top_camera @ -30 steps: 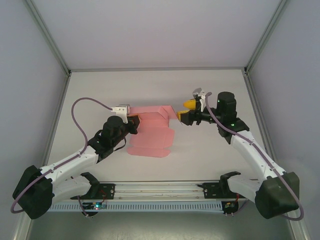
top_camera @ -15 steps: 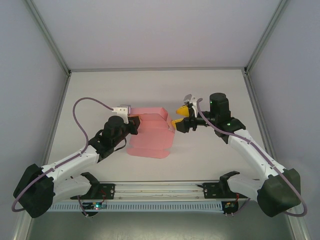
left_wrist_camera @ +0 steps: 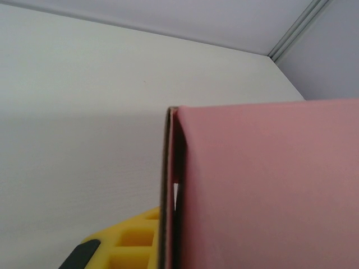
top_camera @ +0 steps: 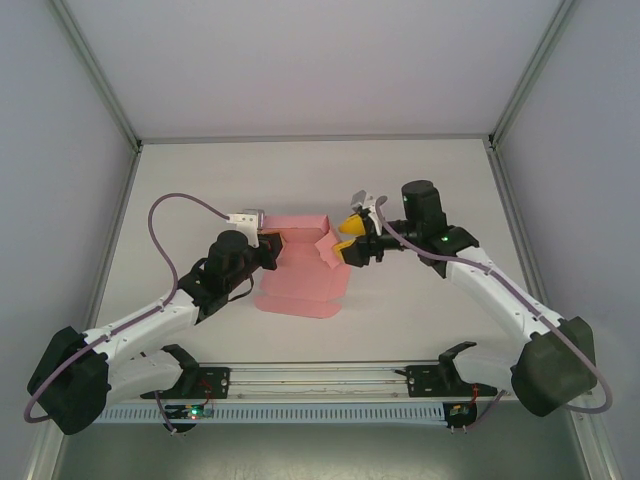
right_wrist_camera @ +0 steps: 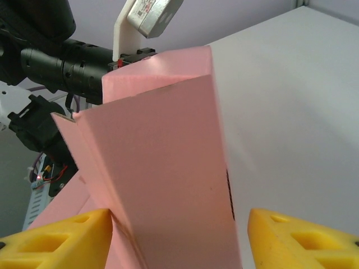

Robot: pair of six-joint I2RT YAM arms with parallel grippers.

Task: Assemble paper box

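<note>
**Top external.** The paper box [top_camera: 300, 285] is held up over mid-table between the two arms, half-formed. Its base panel slants down in the air, and the rear wall and right flap are raised. The left gripper [top_camera: 268, 243] is pinched narrow on the box's left edge. The right gripper [top_camera: 350, 240] is at the raised right flap with its yellow fingers apart.

**Left wrist.** Pink card takes the right half of the frame, its cut edge upright at centre. One yellow finger [left_wrist_camera: 126, 246] sits just beside that edge, low in frame. The card hides the contact itself, so I judge the pinch from the overhead view.

**Right wrist.** A folded pink panel stands between the two yellow fingers [right_wrist_camera: 61, 235]. The finger at the frame's left touches the card. The other is apart from it, with bare table showing in the gap. The jaws are wide and nothing is gripped.

**Risks (judgement).**
- The flap stands slanted, so closing on it could crease the thin card off its fold line.
- Pushing it inward could swing the base or pull the edge out of the left pinch.
- If let go too early, the flap may spring back.

**Surroundings.** Just behind the panel are the left arm's black wrist [right_wrist_camera: 56, 56] and its white camera mount [right_wrist_camera: 146, 17]. This is the nearest obstruction if the right fingers advance. The purple cable [top_camera: 180, 205] loops clear to the left, and the enclosure walls are well apart.
</note>
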